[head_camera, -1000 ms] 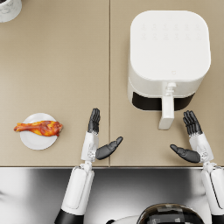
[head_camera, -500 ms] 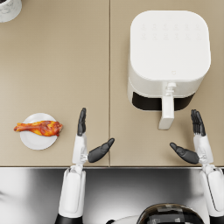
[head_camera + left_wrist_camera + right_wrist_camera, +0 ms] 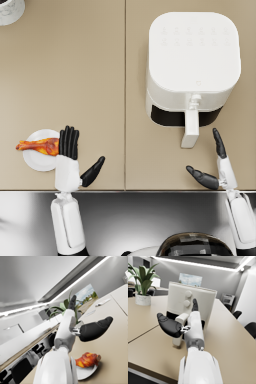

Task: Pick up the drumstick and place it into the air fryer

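Left hand (image 3: 68, 162) shifted leftward; fingers (image 3: 69, 142) overlap drumstick (image 3: 39, 146) (ungrasped).

Even, bright, rendered light fills the head view — the desk (image 3: 90, 80) reads a flat tan with no glare, and the air fryer (image 3: 192, 65) casts only a soft, narrow shadow toward 9 o'clock. All three pictures are slightly soft, edges smeared rather than crisp. In the wrist views the light comes from long ceiling strips (image 3: 203, 264) that blow out to white — the left wrist view is tilted hard, its background chairs and plant (image 3: 62, 308) blurred. The drumstick (image 3: 87, 359) shows a glossy sheen.
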